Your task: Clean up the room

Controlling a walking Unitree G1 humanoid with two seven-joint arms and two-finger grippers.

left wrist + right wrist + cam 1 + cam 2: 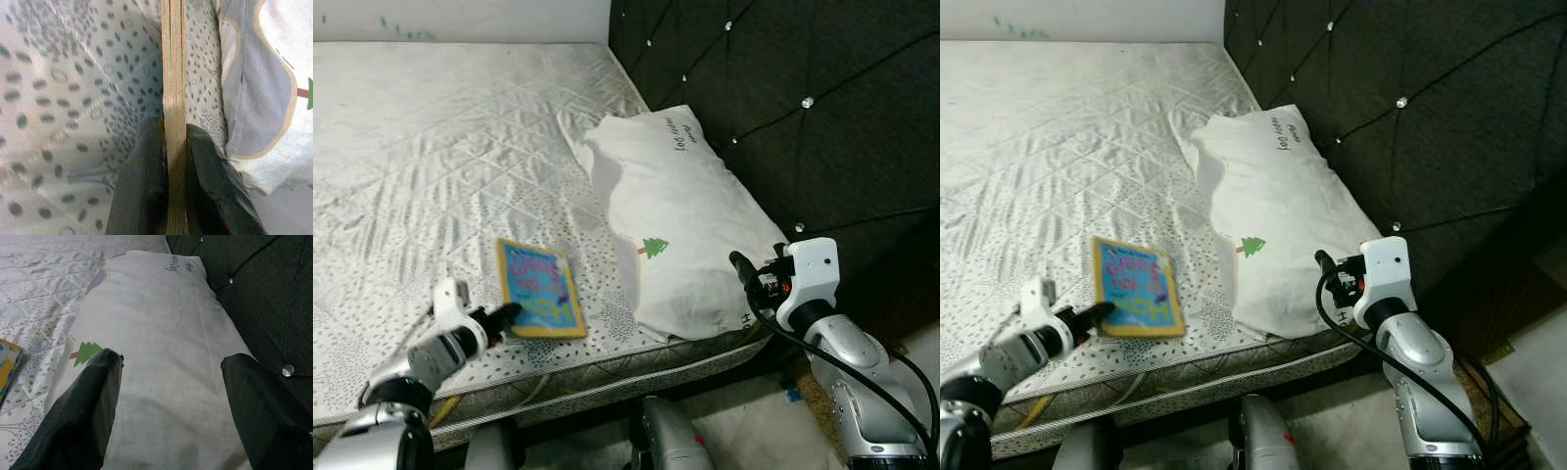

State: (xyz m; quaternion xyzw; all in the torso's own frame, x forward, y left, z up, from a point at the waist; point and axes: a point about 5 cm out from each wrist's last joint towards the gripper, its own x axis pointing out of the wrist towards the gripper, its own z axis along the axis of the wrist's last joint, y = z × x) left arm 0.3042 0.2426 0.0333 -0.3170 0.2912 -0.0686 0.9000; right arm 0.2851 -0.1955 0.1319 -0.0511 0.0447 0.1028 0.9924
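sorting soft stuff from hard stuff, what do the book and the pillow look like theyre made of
The book, held at its edge by the left gripper, looks like thick board: its edge shows stacked tan layers, under a glossy printed cover. The pillow looks like soft matte woven fabric, creased, with a printed green tree.

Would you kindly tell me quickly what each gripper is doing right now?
Left gripper: shut on the book, at its left edge, just above the mattress.
Right gripper: open, holding nothing, poised over the pillow.
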